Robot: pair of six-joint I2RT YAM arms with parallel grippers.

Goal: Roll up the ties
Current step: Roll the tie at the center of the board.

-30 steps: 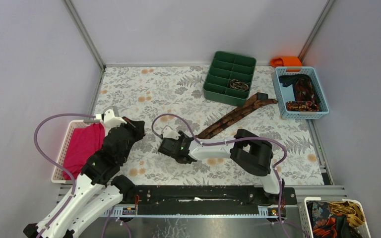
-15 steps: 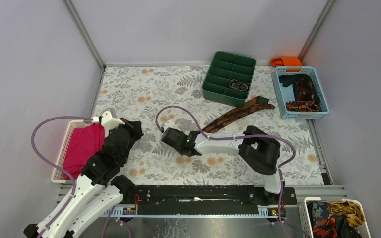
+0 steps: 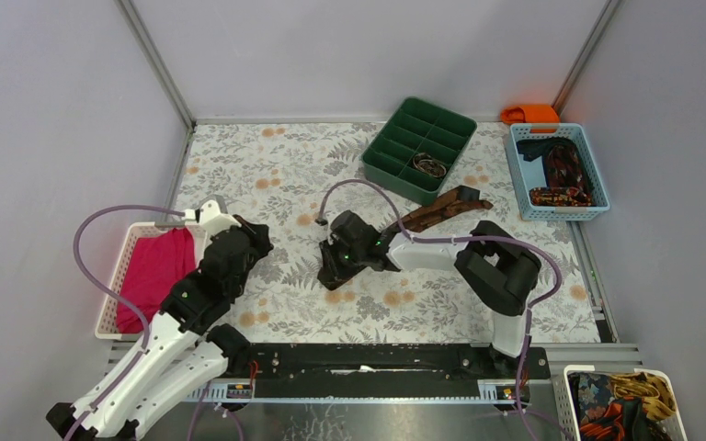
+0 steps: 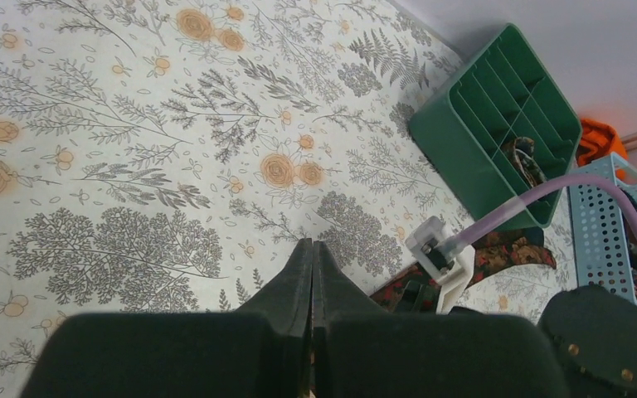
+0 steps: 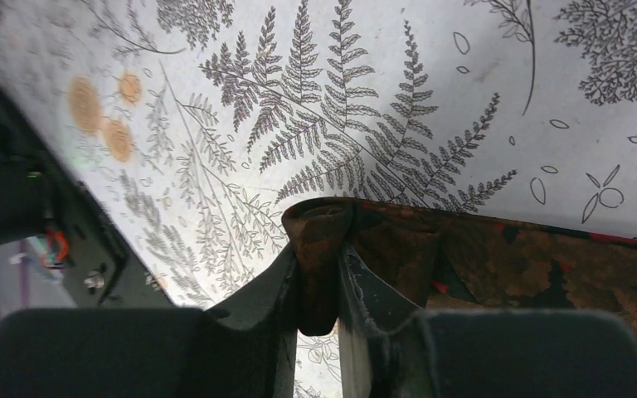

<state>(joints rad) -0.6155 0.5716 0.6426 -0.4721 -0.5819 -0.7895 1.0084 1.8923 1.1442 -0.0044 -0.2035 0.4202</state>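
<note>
Right gripper [image 5: 318,274] pinches the folded end of a brown-red patterned tie [image 5: 498,265] between its two fingers, the fold standing up in the narrow gap between the pads. It is low over the floral table cover [image 3: 267,165]. From the grip, the fabric spreads flat to the gripper's right in the wrist view. From above, the tie trails back under that arm and away from the fingertips, and its far end lies just beside the near corner of a green divided tray [image 3: 420,147]. One compartment of the tray holds a rolled-up patterned tie.

Beyond the tie's far end, further from the gripper, stands a blue basket [image 3: 565,213] with patterned ties [image 3: 565,165] inside, and an orange cloth [image 3: 533,113] lies past its far rim.

Left gripper [image 4: 312,249] is closed with its fingers pressed together and nothing between them, above bare floral cover. Ahead of its fingertips and to the right are the right arm's wrist and a strip of the tie, with the green tray further on. On its other side, beside its arm, a magenta cloth [image 3: 154,276] lies in a white basket [image 3: 108,303].
</note>
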